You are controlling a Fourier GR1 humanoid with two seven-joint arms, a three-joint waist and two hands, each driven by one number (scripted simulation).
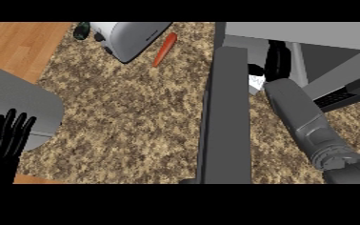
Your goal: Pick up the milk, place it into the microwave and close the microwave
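The microwave [295, 31] stands at the upper right with its dark grey door [225, 119] swung open toward me. My right forearm reaches into the opening, and my right hand [277, 59] is inside it. The milk [255, 79], a white carton with black marks, stands at the mouth of the opening, just left of that hand and touching or nearly touching it. The door's edge hides part of the carton. I cannot make out whether the hand holds the carton. My left hand [14, 131] rests open at the lower left edge, fingers up.
A silver toaster [134, 37] sits at the back of the speckled counter [126, 114], with an orange carrot [165, 49] beside it and a dark green object [82, 30] to its left. A grey rounded shape [28, 102] lies at the left.
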